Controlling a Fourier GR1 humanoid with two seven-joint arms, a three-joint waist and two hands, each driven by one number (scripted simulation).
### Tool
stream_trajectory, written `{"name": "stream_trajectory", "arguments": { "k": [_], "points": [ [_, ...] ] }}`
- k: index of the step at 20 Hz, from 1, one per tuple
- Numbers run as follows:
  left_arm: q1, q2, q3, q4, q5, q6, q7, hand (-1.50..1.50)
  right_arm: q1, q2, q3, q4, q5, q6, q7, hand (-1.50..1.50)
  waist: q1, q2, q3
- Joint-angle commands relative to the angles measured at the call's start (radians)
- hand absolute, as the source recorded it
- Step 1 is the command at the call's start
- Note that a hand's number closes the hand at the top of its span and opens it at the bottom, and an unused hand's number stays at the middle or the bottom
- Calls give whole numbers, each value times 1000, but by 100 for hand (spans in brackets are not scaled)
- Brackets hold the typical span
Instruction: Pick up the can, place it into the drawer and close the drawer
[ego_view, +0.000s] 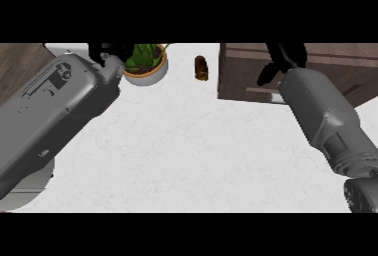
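My right hand (284, 57) is over the drawer (310, 75), but I can't tell what its fingers are doing.

Small brown cylindrical can (201, 68): stands upright on the white counter, near its far edge, close to and just to the left of the dark wood drawer unit (247, 75). Whether the drawer unit's compartment stands open cannot be determined.
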Motion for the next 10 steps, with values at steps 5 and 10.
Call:
{"name": "stream_trajectory", "arguments": {
  "k": [5,10],
  "points": [
    [41,10,-7,-32,-14,10,-1,-150,-70,75,-282,-30,-309,120,-124,-150,15,-18,-6],
    [67,42,7,-64,-10,-10,18,-150,-74,11,-331,-31,-355,180,-200,-150,8,-13,-9]
  ]
}}
